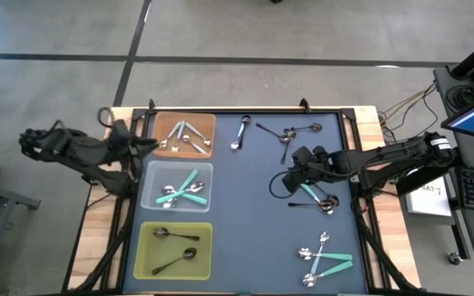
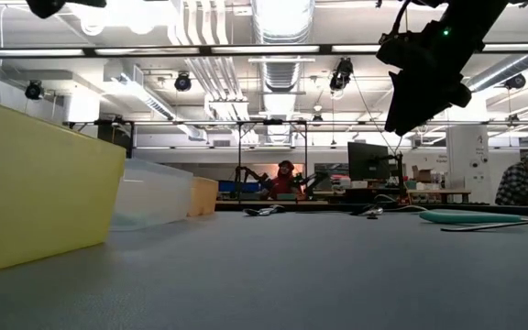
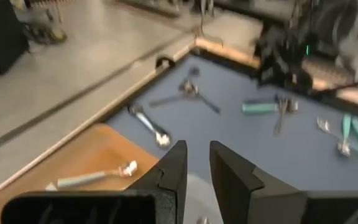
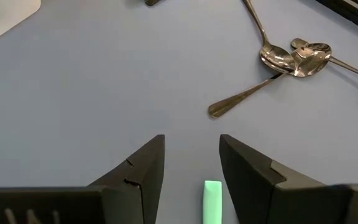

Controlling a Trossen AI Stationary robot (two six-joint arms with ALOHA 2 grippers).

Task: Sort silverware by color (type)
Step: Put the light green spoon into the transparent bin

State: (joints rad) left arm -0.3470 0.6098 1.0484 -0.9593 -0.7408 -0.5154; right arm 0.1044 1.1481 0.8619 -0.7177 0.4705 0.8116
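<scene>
**Left gripper empty at the orange tray, right gripper partly open over a teal handle**

Clock positions are read on the dark blue mat (image 1: 245, 222) from above, with twelve at its far edge.

At nine to eleven o'clock, the left gripper (image 1: 148, 145) hangs at the outer edge of the orange square tray (image 1: 161, 123). Only its wrist view shows the fingers (image 3: 173, 165): a narrow gap between them, with nothing in it. That tray holds about four pale-handled spoons (image 1: 186, 138). At nine o'clock, the clear square tray (image 1: 151, 173) holds three teal-handled spoons (image 1: 183, 189). At seven o'clock, the yellow-green square tray (image 1: 142, 271) holds two dark metal spoons (image 1: 175, 261).

Loose on the mat, one pale-handled spoon (image 1: 240, 133) and one dark spoon lie together at twelve o'clock. A tangle of about three dark and silver spoons (image 1: 290, 133) lies at one o'clock.

The right gripper (image 1: 296, 174) hovers at three o'clock. Its wrist view shows the fingers (image 4: 145, 165) partly open, with the tip of a teal handle (image 4: 212, 199) on the mat between them, not grasped. From above, that teal-handled spoon lies beside a dark spoon (image 1: 326, 205). At five o'clock, two teal-handled spoons and one pale-handled spoon lie in a cluster (image 1: 323, 256).

Only the low view shows the right gripper raised well clear of the mat.
</scene>
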